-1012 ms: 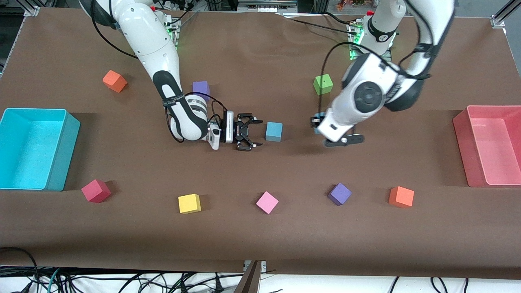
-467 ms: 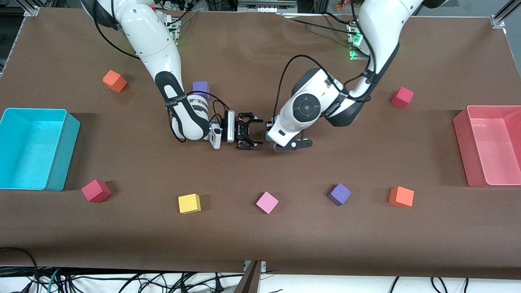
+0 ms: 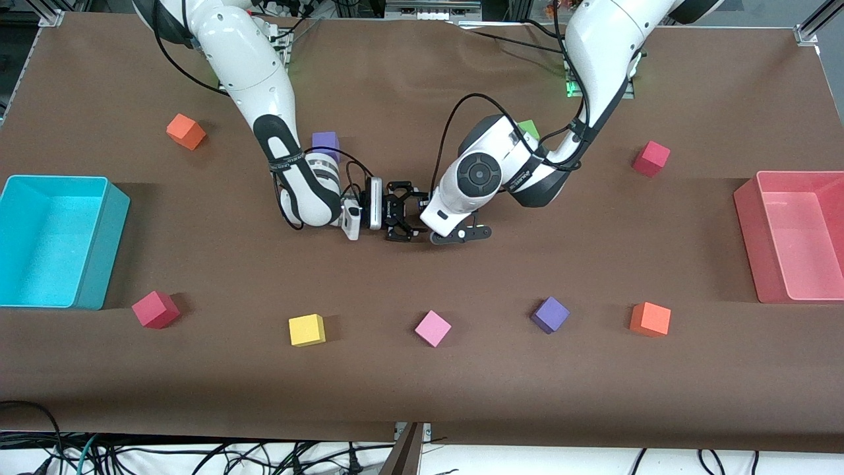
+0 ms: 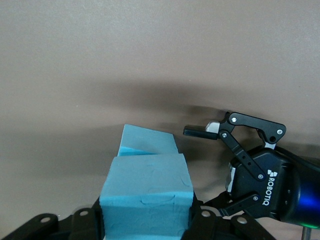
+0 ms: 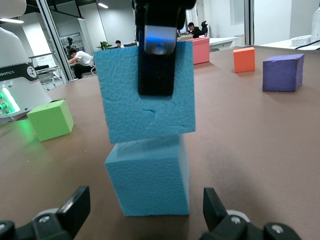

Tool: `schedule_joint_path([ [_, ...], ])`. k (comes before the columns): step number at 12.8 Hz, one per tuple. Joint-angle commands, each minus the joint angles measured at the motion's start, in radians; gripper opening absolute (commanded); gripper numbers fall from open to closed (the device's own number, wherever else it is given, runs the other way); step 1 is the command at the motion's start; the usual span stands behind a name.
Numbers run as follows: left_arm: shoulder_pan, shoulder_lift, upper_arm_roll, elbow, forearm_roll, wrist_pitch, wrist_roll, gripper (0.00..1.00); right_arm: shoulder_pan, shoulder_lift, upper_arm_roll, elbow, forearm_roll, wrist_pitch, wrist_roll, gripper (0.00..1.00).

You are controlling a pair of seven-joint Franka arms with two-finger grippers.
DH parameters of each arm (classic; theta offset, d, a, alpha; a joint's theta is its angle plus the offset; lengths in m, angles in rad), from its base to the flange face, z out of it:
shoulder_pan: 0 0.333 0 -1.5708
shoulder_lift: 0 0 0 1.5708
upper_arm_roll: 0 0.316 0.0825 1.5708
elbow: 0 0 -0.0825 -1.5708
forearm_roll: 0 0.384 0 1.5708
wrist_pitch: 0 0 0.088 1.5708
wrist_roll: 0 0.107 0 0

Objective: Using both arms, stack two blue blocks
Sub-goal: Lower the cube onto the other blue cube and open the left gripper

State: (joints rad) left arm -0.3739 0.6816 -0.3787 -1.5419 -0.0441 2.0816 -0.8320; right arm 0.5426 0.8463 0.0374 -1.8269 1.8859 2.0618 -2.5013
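Right wrist view: held block (image 5: pixel 145 95) clamped in left gripper (image 3: pixel 455 232), resting just on lower block (image 5: pixel 150 175), slightly skewed. Worth squaring edges before letting go, then lifting straight up. Right gripper (image 3: pixel 400 221) spread wide, empty, low beside the pair mid-table. Brown cloth (image 3: pixel 422 382); green cube (image 5: pixel 49 119) nearby; office with people past table.

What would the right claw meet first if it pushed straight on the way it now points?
Most likely the lower blue block on the table: it sits straight ahead between the open right claw. The upper blue block, held by the left claw, sits above it; depth is hard to judge.
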Motion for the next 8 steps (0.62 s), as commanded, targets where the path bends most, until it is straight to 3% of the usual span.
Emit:
schedule_joint_path([
  [1, -0.016, 0.013, 0.012, 0.017, 0.036, -0.014, -0.013, 0.17, 0.010, 0.016, -0.001, 0.015, 0.022, 0.006, -0.019, 1.00],
  [8, -0.026, 0.022, 0.009, 0.020, 0.067, -0.011, -0.041, 0.20, 0.010, 0.014, -0.001, 0.015, 0.022, 0.006, -0.019, 1.00],
])
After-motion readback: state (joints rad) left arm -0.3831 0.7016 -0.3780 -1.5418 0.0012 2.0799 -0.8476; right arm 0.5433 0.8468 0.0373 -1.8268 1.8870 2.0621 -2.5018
